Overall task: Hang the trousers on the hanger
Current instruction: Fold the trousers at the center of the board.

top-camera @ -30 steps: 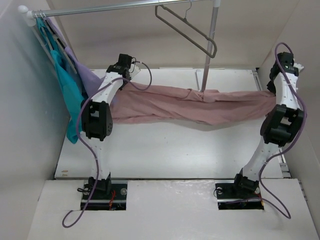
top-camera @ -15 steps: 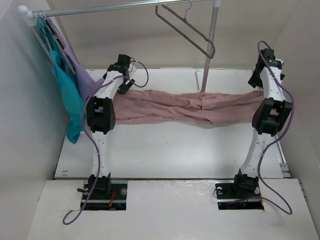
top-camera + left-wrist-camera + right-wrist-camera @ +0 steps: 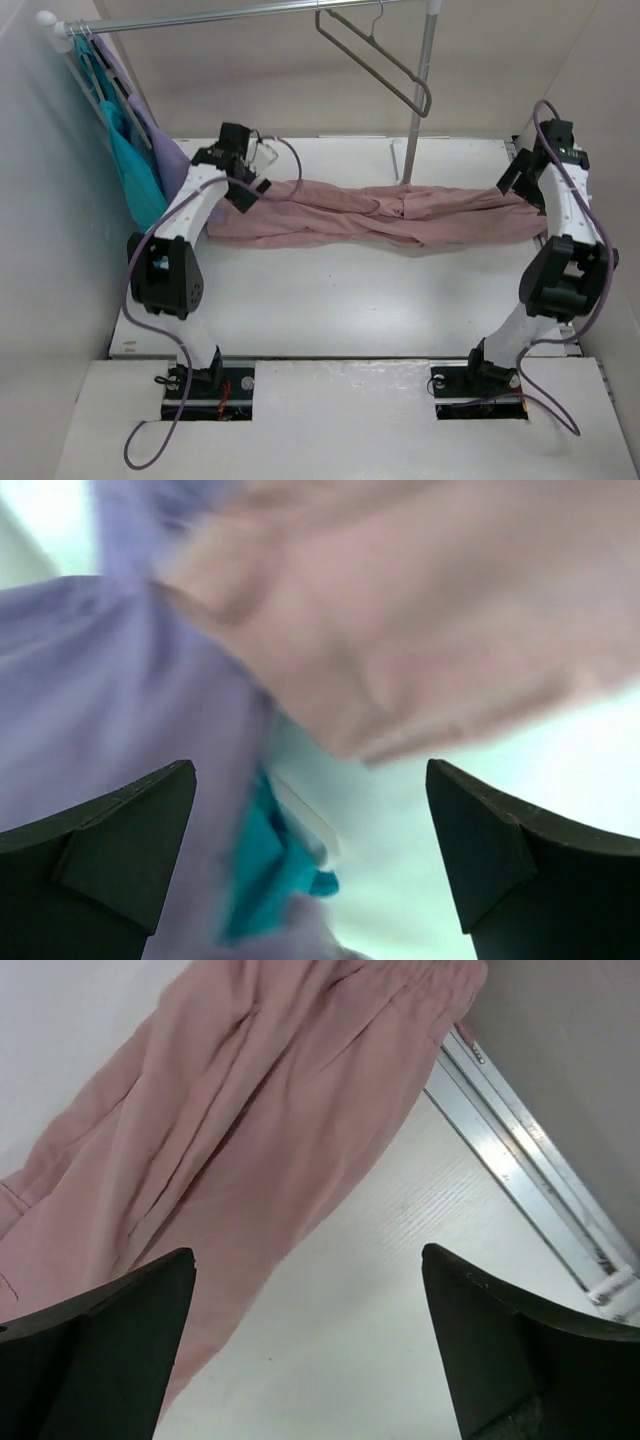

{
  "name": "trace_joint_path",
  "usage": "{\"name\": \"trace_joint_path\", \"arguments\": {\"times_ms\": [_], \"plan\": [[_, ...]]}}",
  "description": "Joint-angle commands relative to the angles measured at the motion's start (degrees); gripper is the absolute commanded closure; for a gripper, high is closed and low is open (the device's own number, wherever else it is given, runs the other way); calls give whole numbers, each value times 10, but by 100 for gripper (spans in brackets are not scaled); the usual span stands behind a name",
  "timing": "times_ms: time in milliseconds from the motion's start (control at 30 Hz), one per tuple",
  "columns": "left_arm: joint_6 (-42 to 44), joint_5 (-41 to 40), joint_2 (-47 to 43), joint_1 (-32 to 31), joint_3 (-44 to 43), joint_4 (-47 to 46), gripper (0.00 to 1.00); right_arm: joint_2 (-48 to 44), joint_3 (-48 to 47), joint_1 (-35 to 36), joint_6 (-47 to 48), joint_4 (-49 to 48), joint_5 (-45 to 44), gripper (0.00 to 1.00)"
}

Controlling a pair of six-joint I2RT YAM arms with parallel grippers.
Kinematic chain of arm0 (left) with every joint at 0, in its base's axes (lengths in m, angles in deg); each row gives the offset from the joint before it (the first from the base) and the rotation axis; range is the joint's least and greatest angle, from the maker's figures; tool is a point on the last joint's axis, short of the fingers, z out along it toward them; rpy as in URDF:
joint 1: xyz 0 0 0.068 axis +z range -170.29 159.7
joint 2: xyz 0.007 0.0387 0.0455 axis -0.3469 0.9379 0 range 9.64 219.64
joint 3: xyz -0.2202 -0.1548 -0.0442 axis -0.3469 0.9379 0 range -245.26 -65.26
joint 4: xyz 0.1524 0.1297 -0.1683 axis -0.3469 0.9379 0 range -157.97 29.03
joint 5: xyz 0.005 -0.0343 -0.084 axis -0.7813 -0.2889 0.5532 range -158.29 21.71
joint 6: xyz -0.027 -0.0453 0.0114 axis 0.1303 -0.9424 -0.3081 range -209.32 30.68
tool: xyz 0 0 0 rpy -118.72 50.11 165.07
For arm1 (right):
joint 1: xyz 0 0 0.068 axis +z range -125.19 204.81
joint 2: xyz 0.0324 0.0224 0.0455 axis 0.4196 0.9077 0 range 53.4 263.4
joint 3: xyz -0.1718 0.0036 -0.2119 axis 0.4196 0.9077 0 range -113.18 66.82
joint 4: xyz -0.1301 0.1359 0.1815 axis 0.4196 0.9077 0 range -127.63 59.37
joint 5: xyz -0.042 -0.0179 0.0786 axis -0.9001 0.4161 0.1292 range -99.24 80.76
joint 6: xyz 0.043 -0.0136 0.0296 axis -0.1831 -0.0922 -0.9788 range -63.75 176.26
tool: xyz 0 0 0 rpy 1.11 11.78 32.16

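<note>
Half-second on: left gripper (image 3: 310,770) and right gripper (image 3: 308,1252) drawn outward, both spread, empty. Trousers (image 3: 380,215) unmoved on table (image 3: 350,300), stretched between them. One hanger (image 3: 385,65) overhead. Two garments beside left gripper: lilac (image 3: 165,150), teal (image 3: 140,180).

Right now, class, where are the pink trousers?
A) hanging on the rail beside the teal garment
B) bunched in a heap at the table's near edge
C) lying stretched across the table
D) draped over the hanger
C: the trousers lie spread lengthwise on the table, while the hanger hangs bare from the rail.
</note>
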Motion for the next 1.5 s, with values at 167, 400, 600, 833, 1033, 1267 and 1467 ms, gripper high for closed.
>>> {"name": "trace_joint_path", "arguments": {"times_ms": [167, 400, 600, 833, 1033, 1267, 1467], "plan": [[118, -82, -43, -74, 262, -194, 0, -16, 126, -87, -38, -129, 153, 1], [118, -125, 44, -55, 255, -259, 0, 84, 101, -98, -85, -166, 166, 1], [119, -120, 62, -50, 307, -296, 24, 138, 122, -124, -108, -186, 188, 22], [78, -78, 56, -15, 328, -259, 100, 99, 148, -129, -91, -187, 195, 100], [84, -85, -112, 38, 379, -198, 100, -5, 198, -155, -79, -165, 154, 100], [72, -44, -283, 39, 449, -54, 100, -87, 320, -186, -85, -173, 187, 100], [72, -56, -368, 20, 574, -35, 91, -101, 387, -186, -90, -184, 152, 30]]}}
